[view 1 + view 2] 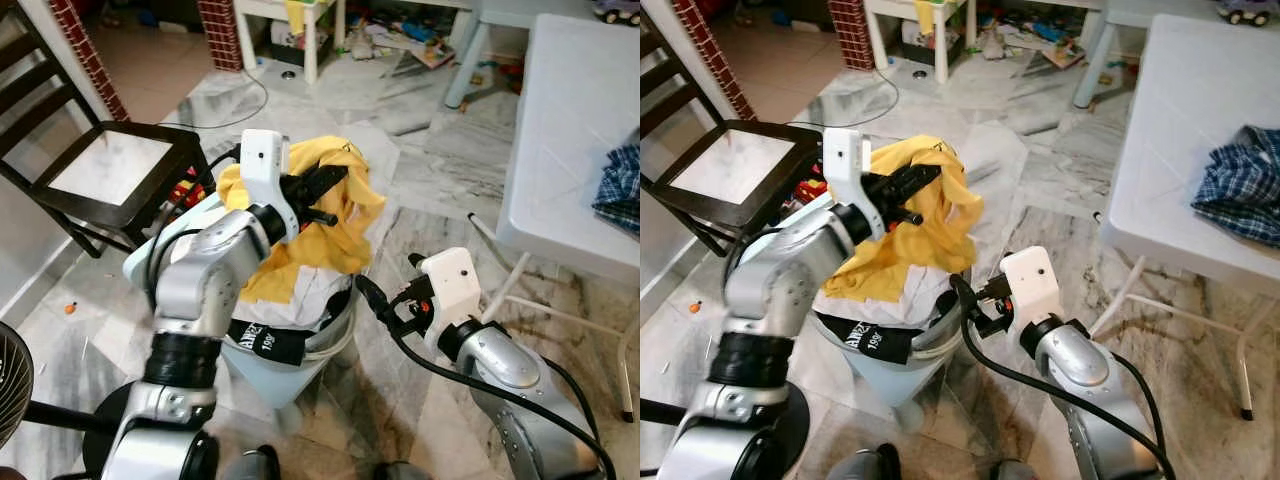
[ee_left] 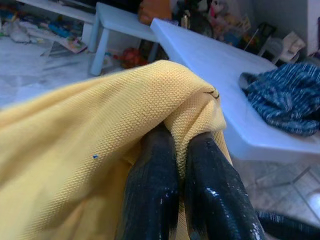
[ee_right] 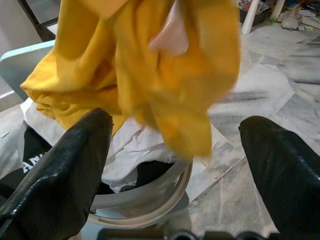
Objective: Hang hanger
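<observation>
Pale blue laundry basket (image 1: 270,375) standing on the marble floor (image 1: 440,180) right in front, heaped with clothes: white cloth (image 1: 305,290) on top of the pile, a black garment with white lettering (image 1: 265,340) draped over the near rim, a yellow shirt (image 1: 330,215) lifted up out of the heap. Left claw (image 1: 325,195) raised above the basket, fingers (image 2: 200,200) pressed together and pinching a fold of the yellow shirt, cloth bunched over the tips and hanging down toward the pile. Right claw (image 1: 965,300) lower, just beside the basket's rim on the right, fingers (image 3: 60,170) spread wide with nothing between them, pointing at the hanging yellow cloth and the basket opening. No hanger to be made out anywhere; only clothing in hand. Dark wooden chair (image 1: 110,170) with a pale seat well off to the left, near a brick-patterned pillar (image 1: 85,55). White folding bench (image 1: 580,140) to the right, carrying a crumpled blue plaid shirt (image 1: 1245,185) near its front edge, thin white legs reaching down to the floor beside the right arm. Small white table (image 1: 300,20) and scattered toys and papers (image 1: 400,35) farther back across the floor. Part of a black fan (image 1: 15,390) at the lower left edge.
</observation>
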Controlling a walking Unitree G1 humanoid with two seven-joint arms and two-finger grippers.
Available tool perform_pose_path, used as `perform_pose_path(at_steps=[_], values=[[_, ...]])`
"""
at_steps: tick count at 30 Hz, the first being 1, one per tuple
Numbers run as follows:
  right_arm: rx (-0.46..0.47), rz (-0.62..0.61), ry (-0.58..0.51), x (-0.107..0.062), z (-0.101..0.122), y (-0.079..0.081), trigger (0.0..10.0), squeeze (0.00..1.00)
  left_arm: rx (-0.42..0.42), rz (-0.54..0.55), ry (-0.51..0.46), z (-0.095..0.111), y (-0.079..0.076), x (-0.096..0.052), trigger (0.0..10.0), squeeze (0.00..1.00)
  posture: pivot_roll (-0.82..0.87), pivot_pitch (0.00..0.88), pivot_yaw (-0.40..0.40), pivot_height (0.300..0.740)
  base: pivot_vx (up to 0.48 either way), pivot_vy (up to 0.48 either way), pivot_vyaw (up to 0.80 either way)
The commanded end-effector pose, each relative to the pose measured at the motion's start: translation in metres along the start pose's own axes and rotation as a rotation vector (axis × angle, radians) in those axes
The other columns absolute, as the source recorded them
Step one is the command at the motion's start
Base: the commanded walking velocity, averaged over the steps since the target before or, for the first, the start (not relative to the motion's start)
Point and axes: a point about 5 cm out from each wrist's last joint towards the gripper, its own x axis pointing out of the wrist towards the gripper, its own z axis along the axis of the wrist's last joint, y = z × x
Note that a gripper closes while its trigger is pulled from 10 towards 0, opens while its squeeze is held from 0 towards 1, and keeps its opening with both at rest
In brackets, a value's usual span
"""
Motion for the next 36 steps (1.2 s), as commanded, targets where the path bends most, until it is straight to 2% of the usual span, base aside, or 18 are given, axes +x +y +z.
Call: perform_pose_path(at_steps=[1, 5, 7, 8, 10, 11, 13, 14, 17, 22, 28, 29, 30, 32, 33, 34, 35, 36], values=[[-0.001, 0.004, 0.003, 0.001, -0.002, 0.001, 10.0, 0.0, 0.02, -0.035, -0.06, 0.019, -0.003, -0.008, 0.0, 0.0, -0.1, 0.125, 0.043, 0.74, 0.0, 0.0, 0.0], [0.0, 0.006, 0.001, 0.003, -0.004, 0.001, 10.0, 0.0, 0.011, -0.06, -0.168, 0.059, -0.004, -0.028, 0.0, 0.0, -0.09, 0.122, 0.04, 0.74, 0.0, 0.0, 0.0], [0.001, 0.009, -0.002, 0.005, -0.004, 0.002, 10.0, 0.0, -0.014, -0.072, -0.195, 0.07, -0.005, -0.039, 0.0, 0.0, -0.07, 0.122, 0.04, 0.74, 0.0, 0.0, 0.0], [0.003, 0.013, -0.005, 0.006, -0.005, 0.003, 10.0, 0.0, -0.044, -0.056, -0.18, 0.064, 0.001, -0.048, 0.0, 0.0, -0.06, 0.122, 0.04, 0.74, 0.0, 0.0, 0.0], [0.004, 0.015, -0.006, 0.007, -0.005, 0.004, 10.0, 0.0, -0.066, -0.037, -0.159, 0.057, 0.006, -0.053, 0.0, 0.0, -0.06, 0.122, 0.04, 0.74, 0.0, 0.0, 0.0], [0.004, 0.017, -0.006, 0.007, -0.005, 0.005, 10.0, 0.0, -0.085, 0.05, -0.101, 0.038, 0.017, -0.06, 0.0, 0.0, -0.06, 0.125, 0.04, 0.74, 0.0, 0.0, 0.0], [0.004, 0.018, -0.006, 0.006, -0.006, 0.004, 10.0, 0.0, -0.119, 0.134, -0.008, 0.013, 0.025, -0.068, 0.0, 0.0, -0.06, 0.125, 0.04, 0.74, 0.0, 0.0, 0.0], [0.003, 0.018, -0.006, 0.005, -0.007, 0.004, 10.0, 0.0, -0.159, 0.194, 0.077, -0.01, 0.03, -0.075, 0.0, 0.0, -0.06, 0.132, 0.036, 0.74, 0.0, 0.0, 0.0], [-0.001, 0.019, -0.004, 0.004, -0.007, 0.003, 10.0, 0.0, -0.219, 0.217, 0.165, -0.038, 0.027, -0.084, 0.0, 0.0, -0.07, 0.138, 0.032, 0.74, 0.0, 0.0, 0.0], [-0.009, 0.016, 0.002, 0.002, -0.008, 0.0, 10.0, 0.0, -0.261, 0.208, 0.207, -0.053, 0.02, -0.089, 0.0, 0.0, -0.07, 0.14, 0.029, 0.74, 0.0, 0.0, 0.0], [-0.014, 0.022, 0.004, 0.004, -0.008, 0.002, 10.0, 0.0, -0.189, 0.374, 0.215, -0.06, 0.049, -0.093, 0.0, 0.0, -0.07, 0.143, 0.02, 0.74, 0.0, 0.0, 0.0], [-0.017, 0.027, 0.005, 0.004, -0.008, 0.003, 10.0, 0.0, -0.123, 0.437, 0.204, -0.058, 0.061, -0.09, 0.0, 0.0, -0.07, 0.144, 0.017, 0.74, 0.0, 0.0, 0.0], [-0.018, 0.028, 0.005, 0.005, -0.008, 0.003, 10.0, 0.0, -0.092, 0.468, 0.204, -0.057, 0.066, -0.089, 1.3, 0.0, -0.08, 0.144, 0.016, 0.74, 0.0, 0.0, 0.0], [-0.024, 0.03, 0.007, 0.005, -0.008, 0.004, 10.0, 0.0, 0.005, 0.57, 0.204, -0.053, 0.081, -0.087, 7.6, 0.0, -0.08, 0.145, 0.016, 0.74, 0.0, 0.0, 0.0], [-0.025, 0.03, 0.007, 0.005, -0.008, 0.004, 10.0, 0.0, 0.025, 0.597, 0.202, -0.052, 0.084, -0.087, 7.6, 0.0, -0.08, 0.146, 0.015, 0.74, 0.0, 0.0, 0.0], [-0.026, 0.029, 0.007, 0.005, -0.008, 0.004, 10.0, 0.0, 0.04, 0.613, 0.2, -0.051, 0.087, -0.088, 10.0, 0.0, -0.08, 0.146, 0.016, 0.74, 0.0, 0.0, 0.0], [-0.028, 0.026, 0.008, 0.004, -0.008, 0.003, 10.0, 0.0, 0.085, 0.648, 0.199, -0.049, 0.092, -0.089, 10.0, 0.04, -0.09, 0.148, 0.016, 0.74, 0.0, 0.0, 0.0], [-0.031, 0.021, 0.01, 0.004, -0.008, 0.002, 10.0, 0.0, 0.129, 0.699, 0.197, -0.048, 0.098, -0.092, 10.0, 0.37, -0.09, 0.149, 0.018, 0.74, 0.0, 0.0, 0.0]])
